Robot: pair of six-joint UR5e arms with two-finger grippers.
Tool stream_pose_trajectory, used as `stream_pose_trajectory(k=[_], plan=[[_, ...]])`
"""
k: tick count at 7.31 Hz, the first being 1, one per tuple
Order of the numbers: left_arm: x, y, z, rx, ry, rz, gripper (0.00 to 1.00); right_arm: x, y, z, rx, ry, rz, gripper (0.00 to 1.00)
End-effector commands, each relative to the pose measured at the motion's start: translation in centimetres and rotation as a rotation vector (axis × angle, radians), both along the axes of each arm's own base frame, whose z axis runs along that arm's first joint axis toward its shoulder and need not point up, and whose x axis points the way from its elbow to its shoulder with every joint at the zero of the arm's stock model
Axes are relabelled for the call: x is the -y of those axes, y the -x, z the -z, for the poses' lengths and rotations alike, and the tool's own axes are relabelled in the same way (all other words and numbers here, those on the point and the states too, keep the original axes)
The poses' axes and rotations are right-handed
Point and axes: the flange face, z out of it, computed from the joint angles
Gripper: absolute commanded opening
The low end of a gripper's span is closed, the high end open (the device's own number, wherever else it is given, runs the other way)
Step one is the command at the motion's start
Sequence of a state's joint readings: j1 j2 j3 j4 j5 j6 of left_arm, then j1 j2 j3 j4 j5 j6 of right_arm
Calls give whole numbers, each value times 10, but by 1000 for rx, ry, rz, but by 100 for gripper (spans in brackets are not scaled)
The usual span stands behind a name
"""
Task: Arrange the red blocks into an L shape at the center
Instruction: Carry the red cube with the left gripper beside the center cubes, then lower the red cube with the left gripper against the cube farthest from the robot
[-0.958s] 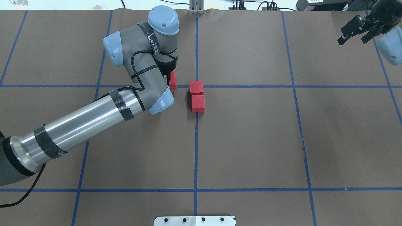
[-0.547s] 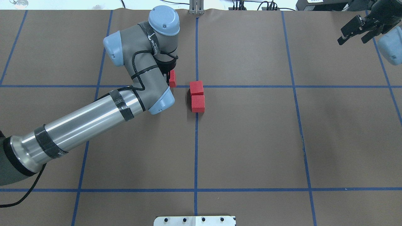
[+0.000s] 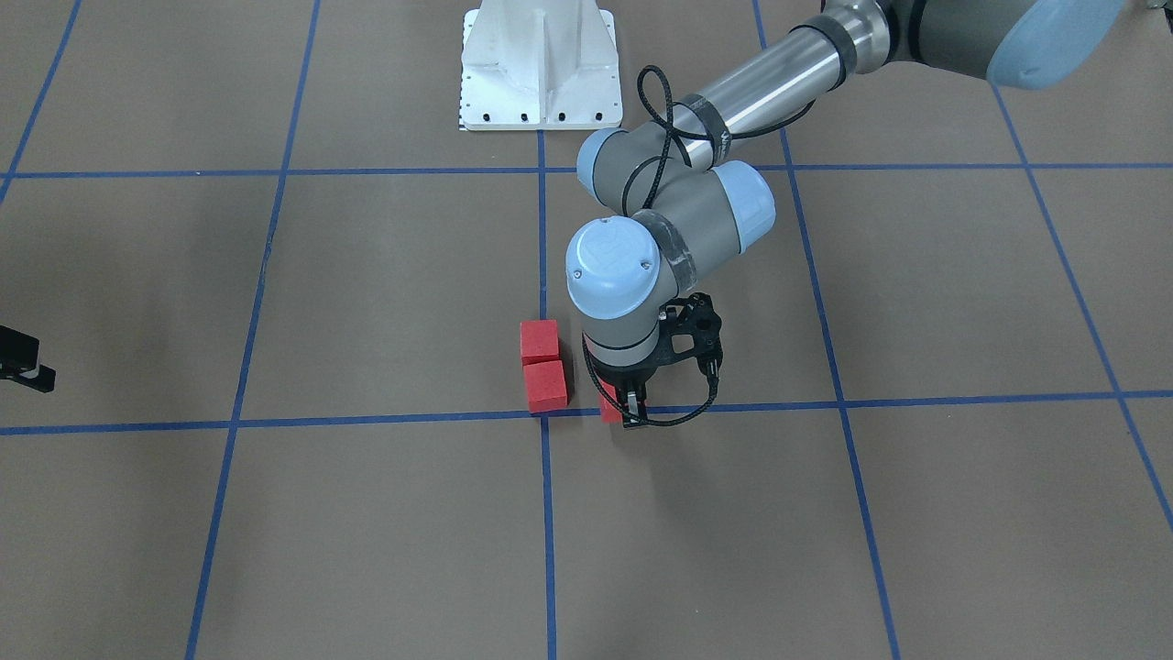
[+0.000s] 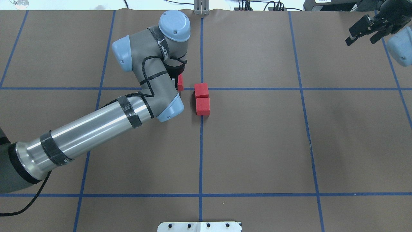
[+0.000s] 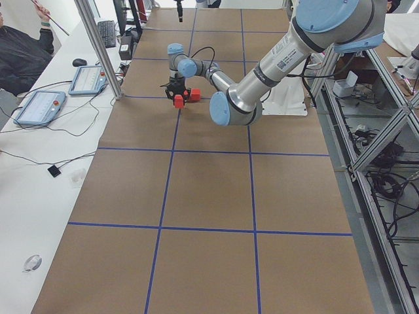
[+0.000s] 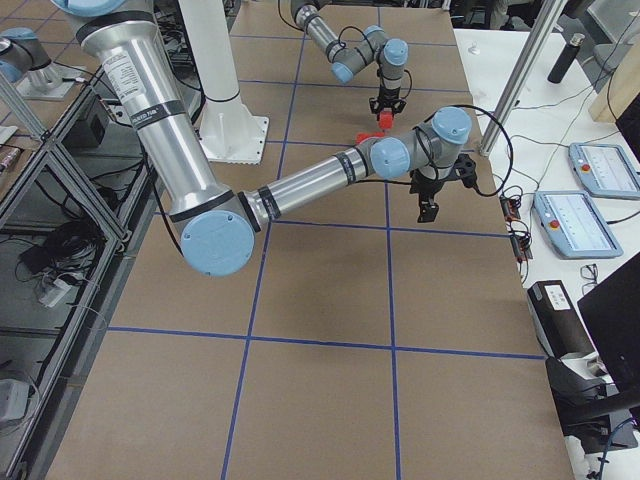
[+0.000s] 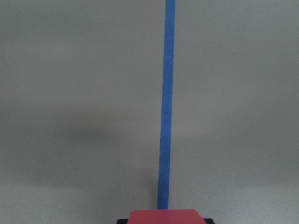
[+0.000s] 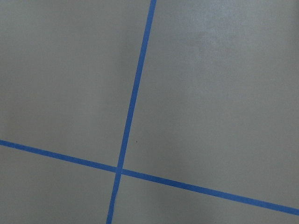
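Two red blocks (image 4: 201,90) (image 4: 202,106) sit touching in a short line at the center crossing (image 3: 544,419); they also show in the front view (image 3: 539,340) (image 3: 546,383). My left gripper (image 3: 629,410) is shut on the third red block (image 4: 180,82), low over the blue tape line. A small gap separates it from the pair, on the pair's left in the overhead view. The left wrist view shows that block (image 7: 163,217) at its bottom edge. My right gripper (image 4: 362,33) is open and empty at the far right corner.
The robot's white base plate (image 4: 199,226) lies at the near table edge. The left arm's elbow and forearm (image 4: 96,125) stretch over the left half of the brown gridded surface. A metal post (image 4: 201,8) stands at the far edge.
My left gripper has moved a little to the right with its red block, closer to the two blocks at the center. The right arm has not moved.
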State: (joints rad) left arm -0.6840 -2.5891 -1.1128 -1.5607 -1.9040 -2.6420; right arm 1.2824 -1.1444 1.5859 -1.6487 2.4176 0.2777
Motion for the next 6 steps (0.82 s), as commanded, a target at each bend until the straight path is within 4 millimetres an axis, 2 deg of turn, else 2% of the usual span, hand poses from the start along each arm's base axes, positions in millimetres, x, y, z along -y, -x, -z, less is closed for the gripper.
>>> stream_pose_trajectory(k=[1,4,6], plan=[[-8,-10,16,41,17,7,0,0,0,-1,-2,1,-1,99],[-9,-28,30,93,22,4,0,1,0,-5,-7,6,-1,99],[-7,-32,28,123,31,-9,0,0,0,-6,-6,8,0,99]])
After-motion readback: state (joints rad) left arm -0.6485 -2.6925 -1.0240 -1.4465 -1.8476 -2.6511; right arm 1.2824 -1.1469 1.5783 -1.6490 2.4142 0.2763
